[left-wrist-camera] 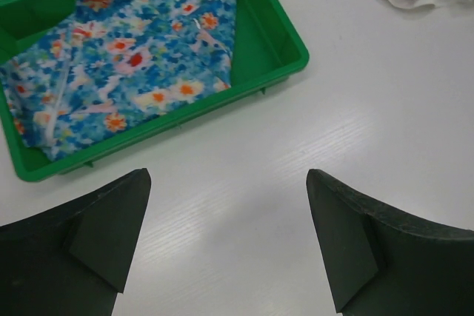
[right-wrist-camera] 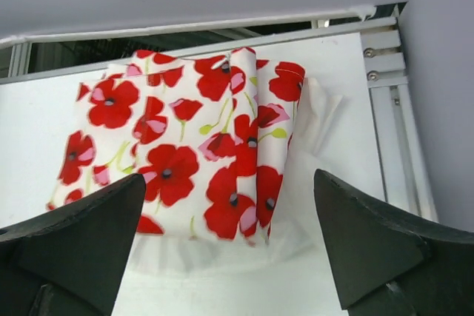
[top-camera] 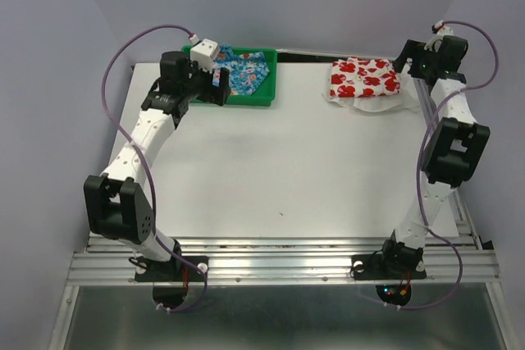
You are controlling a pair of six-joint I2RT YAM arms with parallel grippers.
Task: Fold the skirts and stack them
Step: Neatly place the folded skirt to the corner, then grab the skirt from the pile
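R gripper (right-wrist-camera: 229, 183) jaws wide, empty; folded red-flower skirt (right-wrist-camera: 178, 153) just ahead. L gripper (left-wrist-camera: 228, 183) open too; blue floral skirt (left-wrist-camera: 141, 72) ahead-left, crumpled in green tray (left-wrist-camera: 285, 49). Risk: grab catches tray rim, drags tray.

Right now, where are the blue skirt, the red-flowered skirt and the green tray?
blue skirt (left-wrist-camera: 141, 72), left wrist view, middle of the cloth.
red-flowered skirt (right-wrist-camera: 185, 160), right wrist view, folded top face.
green tray (left-wrist-camera: 270, 35), left wrist view, bare right-hand wall.

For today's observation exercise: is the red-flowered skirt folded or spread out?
Folded: the red-flowered skirt lies as a compact block, layers doubled along one edge.
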